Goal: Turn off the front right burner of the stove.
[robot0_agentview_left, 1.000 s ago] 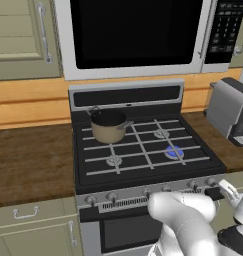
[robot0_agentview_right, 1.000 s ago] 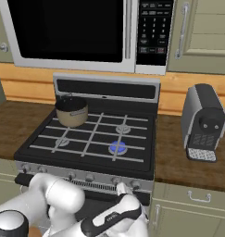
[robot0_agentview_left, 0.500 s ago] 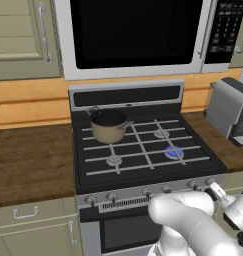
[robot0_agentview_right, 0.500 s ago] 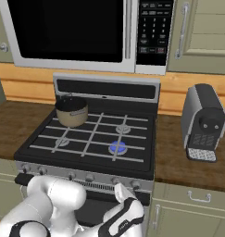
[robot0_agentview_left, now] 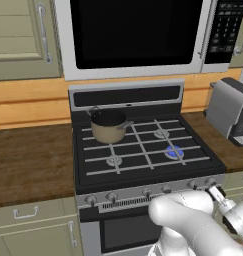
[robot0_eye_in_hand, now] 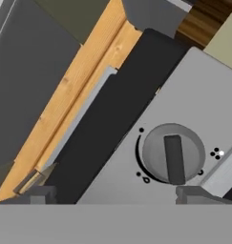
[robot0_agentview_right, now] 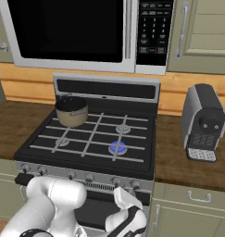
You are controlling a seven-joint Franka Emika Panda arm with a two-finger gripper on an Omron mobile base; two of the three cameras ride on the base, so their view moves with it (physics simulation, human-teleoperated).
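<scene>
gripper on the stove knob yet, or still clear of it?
Apart. In the hand view the open gripper has its fingertips spread wide, with the knob lying beyond them, untouched.

Front right burner (robot0_agentview_left: 174,151) glows blue on stove (robot0_agentview_left: 143,170).

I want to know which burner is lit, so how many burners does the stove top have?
4. Front right burner, glowing blue; back right; front left; back left hidden under the pot, so it is inferred from the grate layout.
</scene>
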